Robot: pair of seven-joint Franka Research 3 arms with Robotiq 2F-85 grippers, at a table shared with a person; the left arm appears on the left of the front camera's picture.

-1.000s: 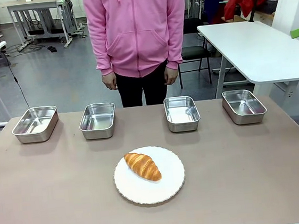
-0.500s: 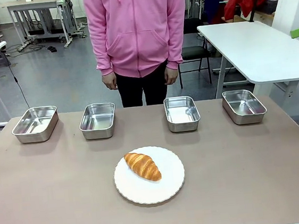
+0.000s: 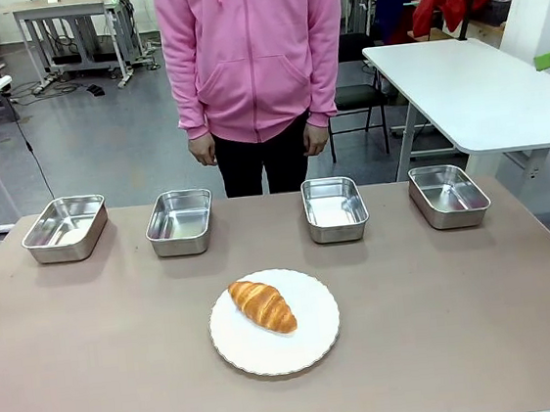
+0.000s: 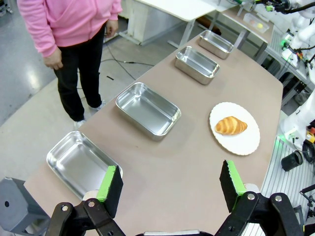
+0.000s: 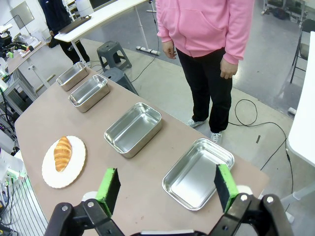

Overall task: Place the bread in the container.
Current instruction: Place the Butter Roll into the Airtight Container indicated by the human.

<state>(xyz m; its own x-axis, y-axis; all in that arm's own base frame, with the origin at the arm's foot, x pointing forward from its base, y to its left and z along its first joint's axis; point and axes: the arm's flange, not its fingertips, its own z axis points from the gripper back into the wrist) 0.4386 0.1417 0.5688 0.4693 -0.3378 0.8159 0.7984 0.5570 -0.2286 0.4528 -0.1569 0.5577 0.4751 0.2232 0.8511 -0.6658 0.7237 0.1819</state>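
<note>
**Croissant waiting on the plate, both grippers empty: set up a clean pick**

The golden-brown, ridged croissant [image 3: 263, 306] lies on the round white plate [image 3: 314, 345], near the middle of the brown table [image 3: 486, 341] and a little toward your near edge. It rests slantwise on the plate's left half, one tip toward the far left and the other toward the near right.

Four shallow rectangular stainless-steel pans stand in a row along the far edge, all empty: the far-left pan [image 3: 65, 228], the left-middle pan [image 3: 180, 221], the right-middle pan [image 3: 334, 208] and the far-right pan [image 3: 448, 195]. Nothing marks which one is meant. The person [image 3: 254, 70] in the pink hooded top stands behind the far edge, hands [image 3: 202, 150] hanging down and pointing at nothing. The two middle pans are closest to the plate.

Your left gripper [image 4: 171, 183] hangs over the table's left end with jaws spread wide and nothing between them. Your right gripper [image 5: 166, 188] hangs over the right end, equally wide and empty.

Nothing has been grasped yet, so the step in hand is the reach. Turn the wrist so the jaws cross the croissant's short width at its thick middle, not at the tapered tips. Close softly, since the crust looks likely to crush. Watch that the plate does not slide. Lift above the pan's wall, then lower inside before letting go.
</note>
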